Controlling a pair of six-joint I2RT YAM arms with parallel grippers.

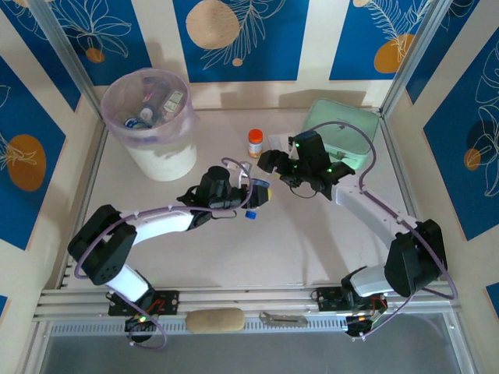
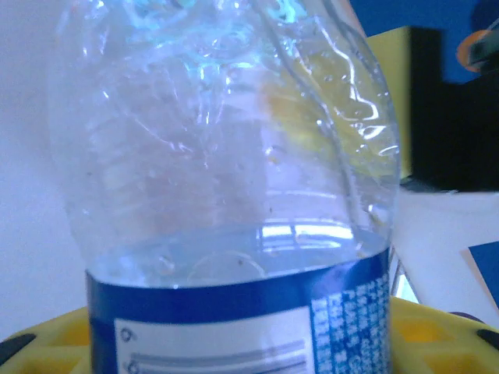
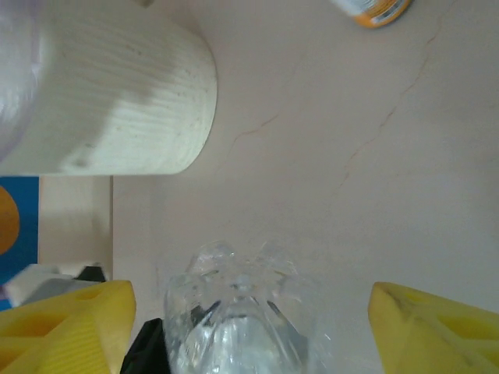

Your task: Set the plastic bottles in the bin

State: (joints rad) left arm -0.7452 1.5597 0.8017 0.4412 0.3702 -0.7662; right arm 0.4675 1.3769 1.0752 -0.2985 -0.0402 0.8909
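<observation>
clear blue-labelled bottle (image 2: 226,195) clamped in left claw (image 1: 259,196), right claw (image 3: 249,331) spread wide around its end

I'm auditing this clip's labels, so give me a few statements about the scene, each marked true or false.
1. The bin holds several bottles. True.
2. The orange-capped jar lies inside the mint green container. False: it stands on the table, between bin and container.
3. The right hand has its fingers wide apart, with a clear bottle between them. True.
4. The left hand is empty. False: it is closed on the clear bottle, which bears a blue label.
</observation>
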